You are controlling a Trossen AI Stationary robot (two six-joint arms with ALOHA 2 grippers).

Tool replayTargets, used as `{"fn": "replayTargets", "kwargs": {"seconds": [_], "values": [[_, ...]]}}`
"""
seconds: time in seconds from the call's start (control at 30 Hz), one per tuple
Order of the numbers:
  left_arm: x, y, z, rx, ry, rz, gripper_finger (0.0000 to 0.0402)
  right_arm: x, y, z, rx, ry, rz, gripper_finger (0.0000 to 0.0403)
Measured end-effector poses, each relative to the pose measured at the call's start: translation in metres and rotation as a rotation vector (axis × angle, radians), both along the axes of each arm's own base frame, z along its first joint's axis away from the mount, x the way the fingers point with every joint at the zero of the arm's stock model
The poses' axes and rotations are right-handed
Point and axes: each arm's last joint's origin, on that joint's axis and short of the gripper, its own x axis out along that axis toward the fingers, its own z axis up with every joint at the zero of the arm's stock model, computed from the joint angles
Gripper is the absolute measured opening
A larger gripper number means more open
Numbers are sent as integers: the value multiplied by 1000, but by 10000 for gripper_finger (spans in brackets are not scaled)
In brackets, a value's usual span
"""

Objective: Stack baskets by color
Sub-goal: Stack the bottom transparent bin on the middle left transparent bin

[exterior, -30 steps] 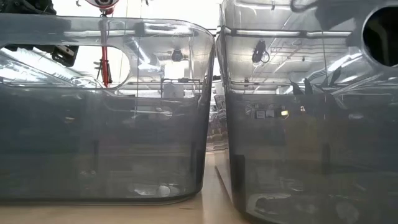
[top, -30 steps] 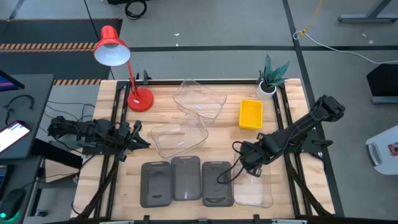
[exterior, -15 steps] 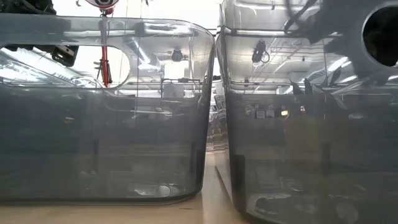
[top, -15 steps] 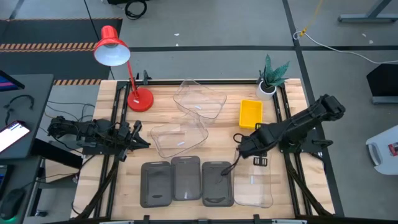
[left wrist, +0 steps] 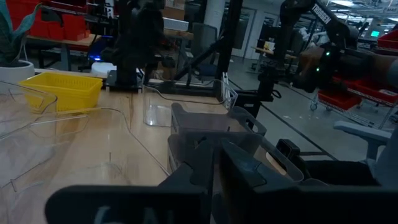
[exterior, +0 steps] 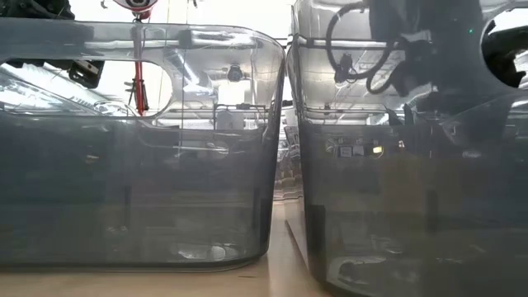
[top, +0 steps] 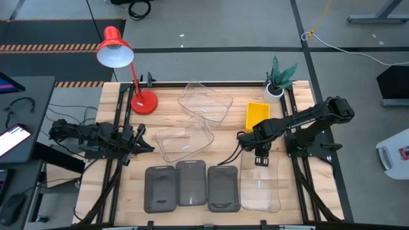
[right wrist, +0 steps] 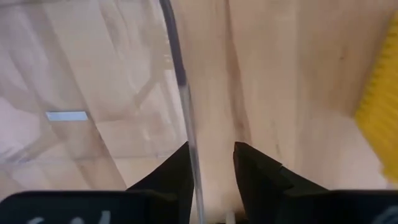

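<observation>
Three dark grey baskets [top: 190, 185] stand side by side along the table's near edge, and they fill the low view [exterior: 136, 148]. To their right lies a clear basket [top: 260, 190]. Two more clear baskets [top: 184, 142] [top: 204, 105] lie mid-table. A yellow basket [top: 257, 115] sits at the far right, partly under my right arm. My right gripper [top: 261, 160] [right wrist: 211, 149] points down, open, over the near-right clear basket's far rim [right wrist: 180, 81]. My left gripper [top: 147, 146] waits shut at the table's left edge. My right gripper comes from above with its fingers across the far rim [right wrist: 185, 118] of the near-right clear basket. The rim runs between them, close beside one finger [right wrist: 177, 168]. I cannot tell whether that finger touches it. The basket lies flat on the table.
A red desk lamp [top: 121, 61] stands at the far left and a small potted plant [top: 279, 80] at the far right corner. Bare wood [top: 223, 144] shows between the mid-table clear baskets and the yellow basket.
My right gripper has moved from over the near-right clear basket toward the table's far edge, sinking a little and rolling its wrist. It now stands over that basket's far rim. No basket has moved.
</observation>
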Motion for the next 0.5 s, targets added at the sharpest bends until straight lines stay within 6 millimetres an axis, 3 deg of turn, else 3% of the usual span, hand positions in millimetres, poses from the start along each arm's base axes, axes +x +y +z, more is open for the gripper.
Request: {"fn": "replayTargets", "kwargs": {"seconds": [0.37,0.5], "values": [[0,0,0,0,0,0,38,0,-11,-21,44,-41,-25,105],[0,0,0,0,0,0,33,0,-11,-21,47,-41,-24,80]]}}
